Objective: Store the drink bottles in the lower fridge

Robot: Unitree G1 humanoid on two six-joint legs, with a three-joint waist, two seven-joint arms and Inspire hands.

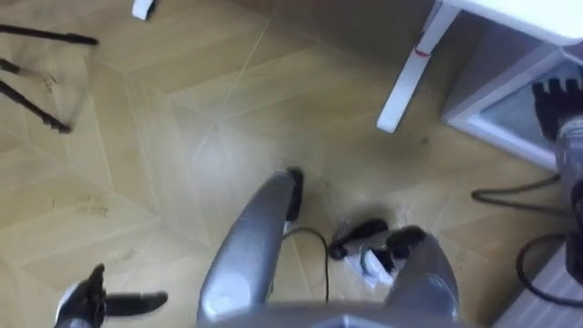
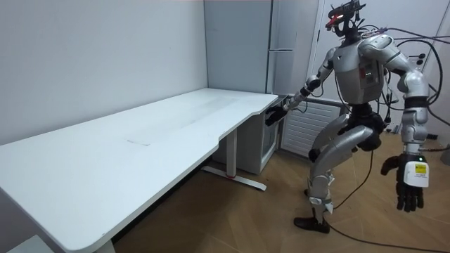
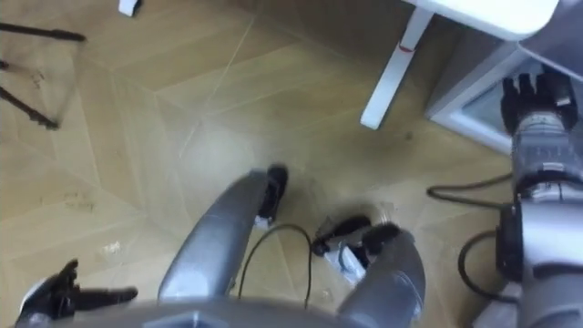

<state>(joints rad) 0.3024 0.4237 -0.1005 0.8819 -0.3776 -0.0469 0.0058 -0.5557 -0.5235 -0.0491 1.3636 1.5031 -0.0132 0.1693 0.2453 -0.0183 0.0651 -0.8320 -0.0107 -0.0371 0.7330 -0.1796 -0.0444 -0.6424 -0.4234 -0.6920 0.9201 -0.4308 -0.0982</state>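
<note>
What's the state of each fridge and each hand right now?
Lower fridge: door looks shut.
Tall fridge: doors shut.
Right hand: open, fingers straight, reaching toward the fridge under the desk.
Left hand: open, low at the side, holding nothing.

The bottom edge cuts our left hand (image 1: 84,302). The fridge (image 1: 510,107) runs off right, its inside blurred to us.

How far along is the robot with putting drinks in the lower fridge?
Nothing looks done yet: both hands are empty. The right hand reaches, open, toward the small fridge by the white desk; the left hand hangs open at its side. Fetching the drinks and loading them is all left.
</note>
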